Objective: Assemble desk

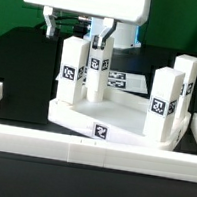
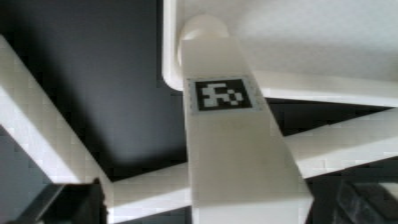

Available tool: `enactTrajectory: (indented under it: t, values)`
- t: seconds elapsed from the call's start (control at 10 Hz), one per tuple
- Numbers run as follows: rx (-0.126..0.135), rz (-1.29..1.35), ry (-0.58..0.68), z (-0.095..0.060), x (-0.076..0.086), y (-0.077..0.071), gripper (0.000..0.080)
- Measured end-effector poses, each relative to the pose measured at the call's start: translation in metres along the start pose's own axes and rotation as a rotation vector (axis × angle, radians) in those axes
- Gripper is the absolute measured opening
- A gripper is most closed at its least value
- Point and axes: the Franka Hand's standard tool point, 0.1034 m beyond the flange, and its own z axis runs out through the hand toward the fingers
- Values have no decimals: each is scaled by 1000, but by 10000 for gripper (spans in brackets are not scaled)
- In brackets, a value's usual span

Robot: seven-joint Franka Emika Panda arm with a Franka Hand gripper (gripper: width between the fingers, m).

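Gripper (image 1: 102,39), jaws spread wide around the top of a standing leg (image 1: 97,66) on the tabletop (image 1: 84,113); the next move probably calls for closing to seat or turn it.

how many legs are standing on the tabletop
4. On the tabletop: front left leg under the pincer, back left leg, front right leg, back right leg. None seems hidden.
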Motion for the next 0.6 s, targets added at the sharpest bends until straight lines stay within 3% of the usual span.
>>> enactTrajectory:
  t: [0.1,0.2,0.3,0.4,0.6]
  values:
    - [5,12,-58,0,1,4,649]
    - [23,23,-204,0,-5,5,649]
    - [23,25,-228,-1,6,5,649]
    - [29,28,-304,0,1,4,649]
    - [20,24,-313,4,11,2,649]
